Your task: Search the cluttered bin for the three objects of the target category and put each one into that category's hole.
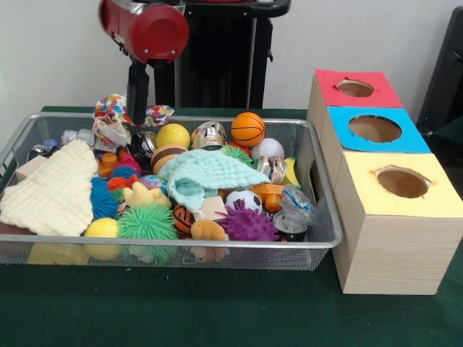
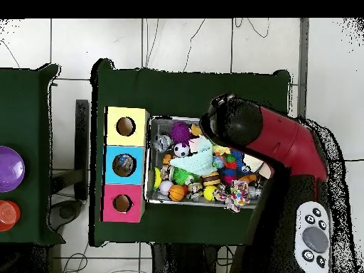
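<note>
Bin [image 1: 318, 244]: gripper [image 1: 136, 119] high at far left, well above toys; jaw state cannot be told. Bottle [image 1: 295, 210], crushed, at near right corner, well apart, diagonally across. Blue hole [image 1: 375, 129] just beyond bin's right rim

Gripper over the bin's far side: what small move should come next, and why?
Probably shift the gripper across the wire bin toward the crushed clear bottle in the corner nearest the boxes. It now hangs well above the toys near the patterned cloth, far from that bottle, and the blue hole is unfilled.
</note>
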Controlling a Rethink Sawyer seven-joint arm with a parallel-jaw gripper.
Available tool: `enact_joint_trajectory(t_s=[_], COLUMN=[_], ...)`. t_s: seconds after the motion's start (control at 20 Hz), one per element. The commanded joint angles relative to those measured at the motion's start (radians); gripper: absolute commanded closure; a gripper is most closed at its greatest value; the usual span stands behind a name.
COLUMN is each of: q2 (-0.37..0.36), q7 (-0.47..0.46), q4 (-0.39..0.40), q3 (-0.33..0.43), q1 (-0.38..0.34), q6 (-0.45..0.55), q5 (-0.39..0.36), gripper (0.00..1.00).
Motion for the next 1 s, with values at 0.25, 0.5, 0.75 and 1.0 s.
enact_joint_trajectory(t_s=[0.25, 0.5, 0.75, 1.0], q2=[-0.02, -0.015, 0.007, 0.02], q7=[-0.084, 0.056, 0.135, 0.129], q4=[0.064, 0.067, 0.056, 0.088], q3=[0.127, 0.07, 0.029, 0.042], q1=[0.07, 0.162, 0.224, 0.221], q6=[0.077, 0.071, 0.064, 0.02], q5=[-0.069, -0.056, -0.038, -0.012], gripper=[1.0, 1.0, 1.0, 1.0])
